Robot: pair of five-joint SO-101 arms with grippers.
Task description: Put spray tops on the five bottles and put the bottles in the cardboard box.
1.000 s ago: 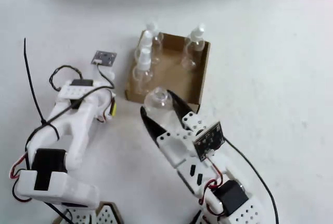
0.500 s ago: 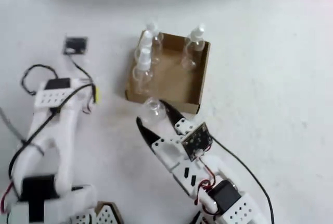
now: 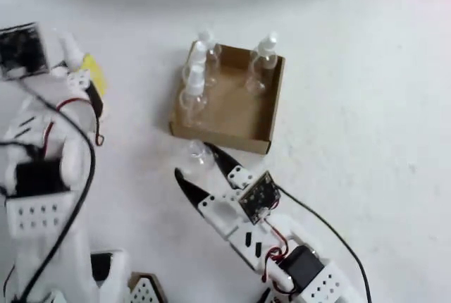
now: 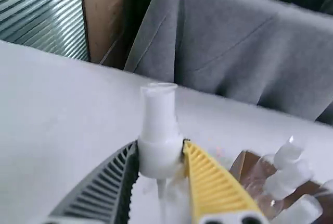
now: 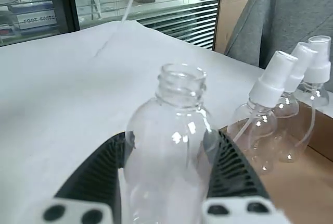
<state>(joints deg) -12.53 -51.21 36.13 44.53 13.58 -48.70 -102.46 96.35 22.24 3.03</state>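
The right pincer [image 5: 169, 138] grips a clear, uncapped bottle [image 5: 174, 104] upright on the table [image 3: 352, 70], just beside the near wall of the cardboard box [image 3: 273, 102]. Four capped bottles [image 3: 262, 56] stand in that box. The left pincer [image 4: 159, 150] is clamped on a white spray top [image 4: 157, 122], held upright, well apart from the box.

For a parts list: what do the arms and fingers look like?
The left arm and right arm are white with black motors, red and black wires. The left gripper has one grey ribbed finger and one yellow; the right gripper has two black ribbed fingers and a dark camera board.
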